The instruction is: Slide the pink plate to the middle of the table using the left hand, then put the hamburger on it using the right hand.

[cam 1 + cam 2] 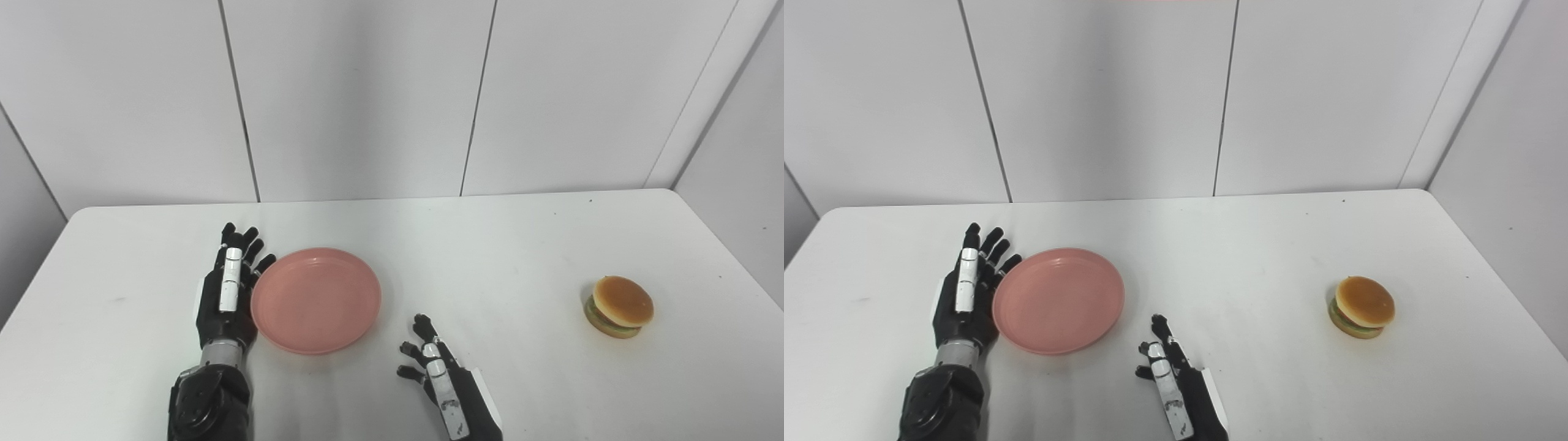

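One pink plate [316,300] lies flat on the white counter [490,245], and one hamburger [618,306] sits on the same counter; two hands are in view.

The left hand [226,294] stands on edge just left of the plate, palm side turned toward it. Its fingers [231,269] are stretched out straight and slightly fanned, pointing away toward the wall, and they hold nothing. The plate's left rim lies right against the palm side of those fingers; actual contact looks likely near the fingertips but cannot be told for sure. The plate is empty.

The right hand [438,367] comes up from the bottom edge, to the near right of the plate and clear of it. Its fingers [422,327] are extended and loosely apart, with nothing between them, pointing up and slightly left.

The hamburger, with a tan bun on top and a green layer showing beneath, stands well to the right of the right hand's fingers, far from the plate, near the counter's right edge.
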`<state>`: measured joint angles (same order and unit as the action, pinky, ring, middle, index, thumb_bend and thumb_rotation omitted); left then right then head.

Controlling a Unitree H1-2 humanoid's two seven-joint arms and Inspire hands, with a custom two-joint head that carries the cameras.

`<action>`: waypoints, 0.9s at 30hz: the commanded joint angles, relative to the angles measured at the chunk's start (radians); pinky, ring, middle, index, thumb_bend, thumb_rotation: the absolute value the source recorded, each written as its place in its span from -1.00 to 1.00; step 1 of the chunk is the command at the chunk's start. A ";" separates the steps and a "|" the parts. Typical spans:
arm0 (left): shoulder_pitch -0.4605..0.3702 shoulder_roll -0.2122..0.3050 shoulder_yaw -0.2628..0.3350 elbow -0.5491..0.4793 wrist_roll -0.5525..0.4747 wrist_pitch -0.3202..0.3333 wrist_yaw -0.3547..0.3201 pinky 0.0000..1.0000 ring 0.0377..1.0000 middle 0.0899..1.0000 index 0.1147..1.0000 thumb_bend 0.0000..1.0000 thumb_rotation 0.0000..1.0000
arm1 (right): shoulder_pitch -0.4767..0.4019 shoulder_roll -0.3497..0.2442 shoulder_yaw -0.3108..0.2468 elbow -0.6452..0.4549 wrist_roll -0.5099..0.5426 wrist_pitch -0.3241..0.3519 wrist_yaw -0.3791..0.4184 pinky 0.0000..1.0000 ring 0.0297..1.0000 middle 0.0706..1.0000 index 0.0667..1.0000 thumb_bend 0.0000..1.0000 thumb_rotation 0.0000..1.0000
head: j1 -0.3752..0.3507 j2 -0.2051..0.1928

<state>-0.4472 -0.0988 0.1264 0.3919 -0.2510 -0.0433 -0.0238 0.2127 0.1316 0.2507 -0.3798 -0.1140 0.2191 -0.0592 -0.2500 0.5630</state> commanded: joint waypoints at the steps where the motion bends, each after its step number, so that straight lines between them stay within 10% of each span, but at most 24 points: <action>1: 0.004 -0.015 -0.012 0.008 0.010 0.023 0.009 0.65 0.81 0.79 0.95 0.66 0.41 | 0.106 0.011 0.010 -0.007 -0.007 -0.046 -0.013 0.59 0.76 0.92 0.88 0.38 1.00 | -0.012 0.000; 16: -0.010 -0.021 -0.032 0.016 -0.010 0.039 -0.021 0.60 0.89 0.82 0.93 0.68 0.43 | 0.095 0.031 0.038 0.035 -0.047 -0.086 -0.045 0.67 0.80 0.90 0.88 0.33 1.00 | -0.071 0.004; 27: -0.004 -0.020 -0.027 0.024 -0.014 0.041 -0.031 0.61 0.87 0.82 0.94 0.63 0.45 | 0.094 0.035 0.033 0.084 -0.096 -0.258 -0.129 0.54 0.68 0.74 0.83 0.16 1.00 | -0.071 0.002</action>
<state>-0.4501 -0.1161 0.1021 0.3980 -0.2580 -0.0325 -0.0508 0.2118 0.1345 0.2552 -0.2928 -0.1806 0.0491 -0.1710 -0.3221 0.5645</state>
